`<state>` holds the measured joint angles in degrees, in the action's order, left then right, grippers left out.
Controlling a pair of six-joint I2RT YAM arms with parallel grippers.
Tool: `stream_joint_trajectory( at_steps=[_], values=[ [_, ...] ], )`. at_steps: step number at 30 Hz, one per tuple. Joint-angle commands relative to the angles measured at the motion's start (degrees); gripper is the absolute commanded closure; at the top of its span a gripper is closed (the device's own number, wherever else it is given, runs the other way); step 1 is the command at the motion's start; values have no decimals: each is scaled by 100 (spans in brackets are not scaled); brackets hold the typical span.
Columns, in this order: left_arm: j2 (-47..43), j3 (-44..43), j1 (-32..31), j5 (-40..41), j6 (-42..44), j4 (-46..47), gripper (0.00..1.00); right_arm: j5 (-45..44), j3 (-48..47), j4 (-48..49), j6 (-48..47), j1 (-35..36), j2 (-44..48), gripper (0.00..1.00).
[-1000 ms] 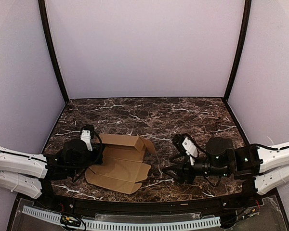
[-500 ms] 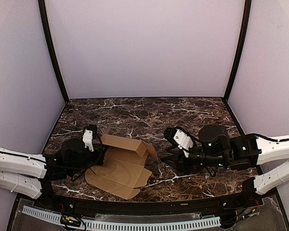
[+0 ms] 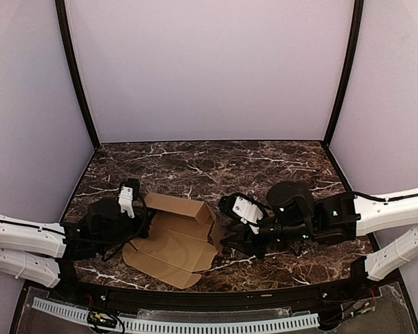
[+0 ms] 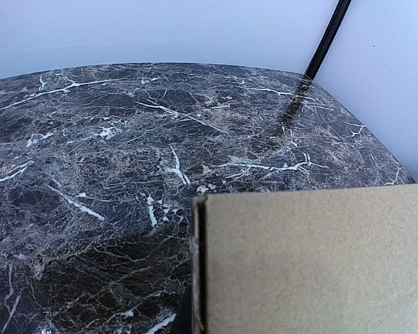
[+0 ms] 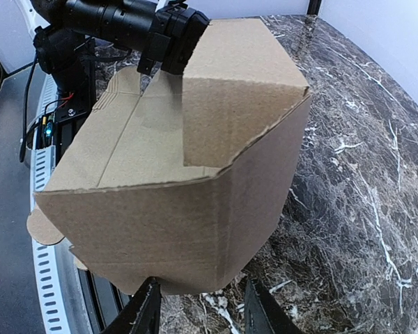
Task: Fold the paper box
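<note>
The paper box (image 3: 173,238) is a brown cardboard sheet held partly folded above the marble left of centre, with its back wall and right side flap (image 3: 216,224) raised. My left gripper (image 3: 135,217) is at the box's left rear corner, shut on the raised wall. In the left wrist view that wall (image 4: 313,264) fills the lower right and hides the fingers. My right gripper (image 3: 227,241) sits at the right flap. In the right wrist view the paper box (image 5: 195,209) looms just ahead of the right gripper (image 5: 202,311), whose jaws stand apart with the flap's lower edge at the fingertips (image 5: 146,309).
The dark marble table (image 3: 216,163) is enclosed by white walls and black corner posts (image 3: 76,76). A white slotted cable rail (image 3: 195,324) runs along the near edge, behind both arm bases.
My right arm has slid left up to the box's right flap and its jaws have narrowed. The flap now stands steeper. The left arm has stayed put.
</note>
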<state>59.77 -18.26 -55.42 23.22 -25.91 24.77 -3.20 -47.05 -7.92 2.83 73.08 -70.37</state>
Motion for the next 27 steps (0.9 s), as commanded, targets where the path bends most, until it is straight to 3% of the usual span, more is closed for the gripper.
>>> stream_joint_trajectory(
  at_steps=[1, 18, 27],
  values=[
    [-31, 72, -54, -37, 36, 42, 99, 257, -210, 196, 10, -17, -83, 60],
    [30, 88, -57, -16, 92, 149, 99, 206, -539, 477, 121, -33, -725, 61],
    [22, -21, -57, 382, -206, -134, 99, -733, -694, 739, 540, 13, -1272, 48]
  ],
)
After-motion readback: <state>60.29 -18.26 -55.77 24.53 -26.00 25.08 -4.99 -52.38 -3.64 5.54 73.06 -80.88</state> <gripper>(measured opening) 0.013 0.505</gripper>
